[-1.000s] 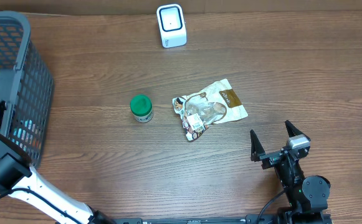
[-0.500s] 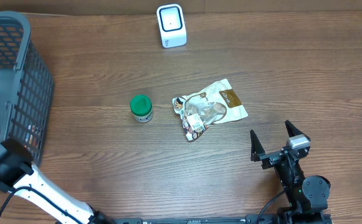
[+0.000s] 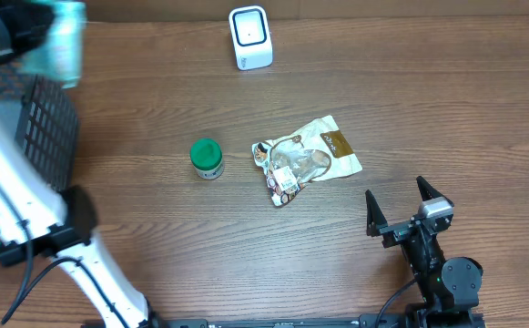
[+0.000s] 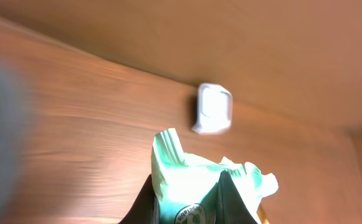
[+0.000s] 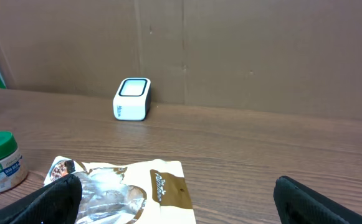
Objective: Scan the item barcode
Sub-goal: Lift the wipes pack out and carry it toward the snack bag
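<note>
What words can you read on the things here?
No text here is clear enough to read.
The jar: label print, too small to read.
The snack bag: script on a brown patch, too blurred.
The mint bag: a round logo, cut off, unreadable.
The scanner: no words show.

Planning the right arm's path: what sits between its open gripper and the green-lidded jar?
A crinkled clear-and-tan snack bag lies between the right gripper and the green-lidded jar, clearest in the overhead view.
</note>
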Action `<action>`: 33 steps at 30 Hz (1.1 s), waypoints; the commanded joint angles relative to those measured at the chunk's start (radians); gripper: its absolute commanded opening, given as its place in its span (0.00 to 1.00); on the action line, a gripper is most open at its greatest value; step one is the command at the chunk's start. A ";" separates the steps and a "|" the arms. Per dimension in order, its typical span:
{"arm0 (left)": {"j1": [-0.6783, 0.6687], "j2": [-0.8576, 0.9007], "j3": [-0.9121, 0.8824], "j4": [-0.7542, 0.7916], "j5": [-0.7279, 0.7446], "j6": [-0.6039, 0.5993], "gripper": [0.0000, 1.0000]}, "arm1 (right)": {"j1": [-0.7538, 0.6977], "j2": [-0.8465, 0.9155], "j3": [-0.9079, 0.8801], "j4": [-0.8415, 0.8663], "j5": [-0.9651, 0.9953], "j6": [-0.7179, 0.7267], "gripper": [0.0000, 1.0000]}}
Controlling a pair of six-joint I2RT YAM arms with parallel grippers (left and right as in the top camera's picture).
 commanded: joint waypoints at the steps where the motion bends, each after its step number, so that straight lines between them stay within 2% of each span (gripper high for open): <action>1: -0.164 -0.014 -0.011 -0.002 -0.041 -0.013 0.04 | -0.005 -0.012 -0.011 0.006 -0.005 0.004 1.00; 9: -0.567 -0.013 -0.216 -0.002 -0.336 -0.028 0.04 | -0.005 -0.012 -0.011 0.006 -0.005 0.004 1.00; 14: -0.718 -0.013 -0.418 0.017 -0.417 -0.109 0.04 | -0.005 -0.012 -0.011 0.006 -0.004 0.004 1.00; 17: -0.800 -0.013 -0.586 0.077 -0.423 -0.116 0.04 | -0.005 -0.012 -0.011 0.006 -0.004 0.004 1.00; 25: -0.895 -0.013 -0.882 0.175 -0.424 -0.121 0.05 | -0.005 -0.012 -0.011 0.006 -0.004 0.004 1.00; 33: -0.887 -0.013 -0.969 0.215 -0.442 -0.246 0.04 | -0.005 -0.012 -0.011 0.006 -0.004 0.004 1.00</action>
